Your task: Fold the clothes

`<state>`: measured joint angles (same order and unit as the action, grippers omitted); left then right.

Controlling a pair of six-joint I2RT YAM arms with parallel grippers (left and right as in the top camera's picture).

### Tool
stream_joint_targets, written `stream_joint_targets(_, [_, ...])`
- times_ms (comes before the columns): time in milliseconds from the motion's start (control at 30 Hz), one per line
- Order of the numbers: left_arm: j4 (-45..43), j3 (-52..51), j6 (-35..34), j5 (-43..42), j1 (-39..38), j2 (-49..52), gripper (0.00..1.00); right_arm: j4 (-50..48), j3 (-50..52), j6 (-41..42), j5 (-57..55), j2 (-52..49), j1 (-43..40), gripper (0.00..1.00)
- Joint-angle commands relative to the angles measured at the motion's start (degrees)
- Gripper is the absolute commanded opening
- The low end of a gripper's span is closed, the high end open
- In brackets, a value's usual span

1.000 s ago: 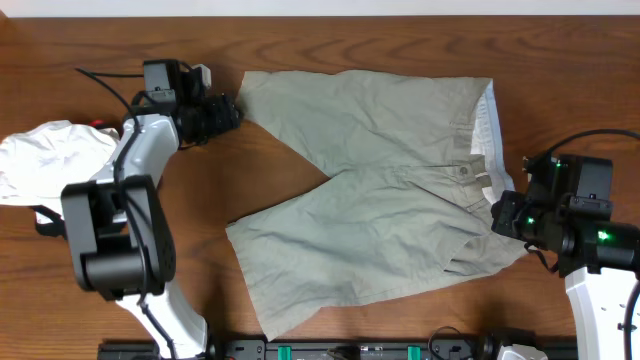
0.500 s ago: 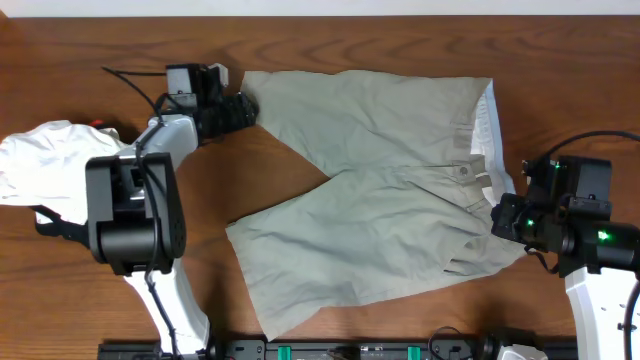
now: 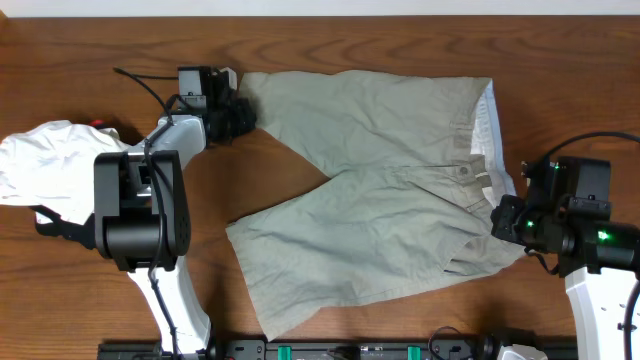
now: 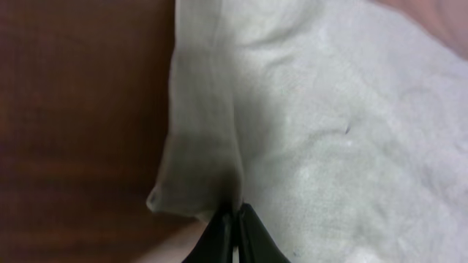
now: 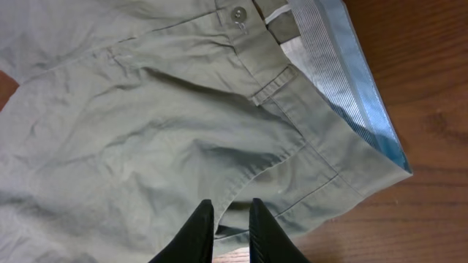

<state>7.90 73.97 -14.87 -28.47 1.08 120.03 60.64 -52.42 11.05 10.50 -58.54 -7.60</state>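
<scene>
**Item under task.** The khaki shorts [image 3: 380, 190] lie flat and unfolded at the middle of the desk [image 3: 400, 40]. The waistband is to the right and both legs point left.

**Change noted.** Over the last second the left hand [image 3: 243, 112] has travelled right along the far edge to the hem corner of the far leg. It has gone from spread to pressed together. The left wrist view shows its fingertips [image 4: 221, 232] meeting on a ridge of hem cloth, so it is pinching the shorts. The right hand [image 3: 500, 222] has not shifted. Its fingers [image 5: 196, 228] stand close together above the near waist corner with no cloth between them. The shorts have not moved.

**Meaning.** Only the far leg's hem corner appears secured. No fold is made yet, and lifting is likely next.

**Not verifiable.**
- From overhead, the left hand's own body covers its contact point.
- The left wrist view is close and blurred, so whether one layer or both is caught cannot be told.
- The right wrist view cuts off the fingertips' lower edge.
- The white garment [image 3: 45, 160] at far left runs out of frame.
</scene>
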Motion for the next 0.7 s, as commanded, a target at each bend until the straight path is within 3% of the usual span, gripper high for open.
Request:
stream_joint_targets(0, [3.2, 0.7, -3.8, -1.1, 0.2, -5.7, 0.06, 0.3, -0.3, -0.8, -1.7, 0.0, 0.4, 0.17])
stream_joint_targets(233, [4.4, 0.7, -6.9, -0.2, -1.2, -22.6, 0.06, 0.2, -0.3, -0.4, -2.2, 0.0, 0.4, 0.17])
stream_joint_targets(367, [2.2, 0.7, -6.9, 6.6, -3.9, -28.6, 0.06, 0.3, -0.3, -0.4, -2.1, 0.0, 0.4, 0.17])
stream_joint_targets(467, [3.1, 0.7, -6.6, 9.1, -6.0, -28.1, 0.09, 0.3, -0.3, -0.4, -2.1, 0.0, 0.4, 0.17])
stream_joint_targets(533, [4.6, 0.7, -5.7, 9.1, -7.0, -26.3, 0.21, 0.5, -0.3, -0.4, -2.1, 0.0, 0.4, 0.17])
stream_joint_targets(667, [8.2, 0.6, -5.1, 11.6, -7.2, -21.8, 0.22, 1.3, -0.3, -0.4, -2.1, 0.0, 0.4, 0.17])
